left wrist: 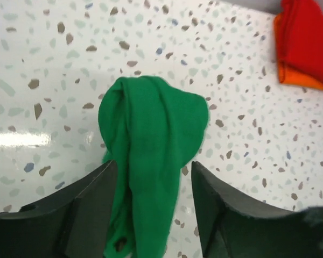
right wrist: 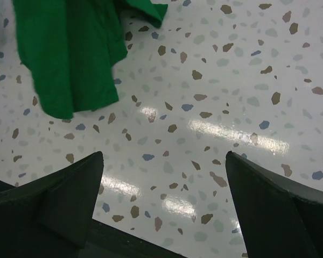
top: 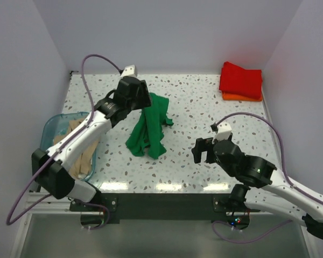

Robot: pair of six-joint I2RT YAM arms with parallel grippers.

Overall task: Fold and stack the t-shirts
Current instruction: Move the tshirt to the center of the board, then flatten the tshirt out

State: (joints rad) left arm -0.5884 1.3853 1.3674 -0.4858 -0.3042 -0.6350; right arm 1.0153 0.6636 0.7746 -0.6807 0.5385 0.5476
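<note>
The green t-shirt (top: 148, 131) lies bunched and drawn out in a long strip at mid-table. My left gripper (top: 141, 101) is over its far end. In the left wrist view the green t-shirt (left wrist: 151, 123) runs between the parted jaws of my left gripper (left wrist: 152, 164), against the left finger, with a gap of table showing before the right finger. My right gripper (top: 203, 150) is open and empty, to the right of the shirt; in the right wrist view my right gripper (right wrist: 164, 156) has only table between its jaws, with the green t-shirt (right wrist: 70, 54) at upper left. The red t-shirt (top: 241, 79) lies folded on the orange t-shirt (top: 242, 97) at the far right corner.
A translucent teal bin (top: 53, 122) stands at the left edge under my left arm, with the beige t-shirt (top: 82, 158) in it. White walls close in the table on the left, back and right. The red and orange stack also shows in the left wrist view (left wrist: 307, 37).
</note>
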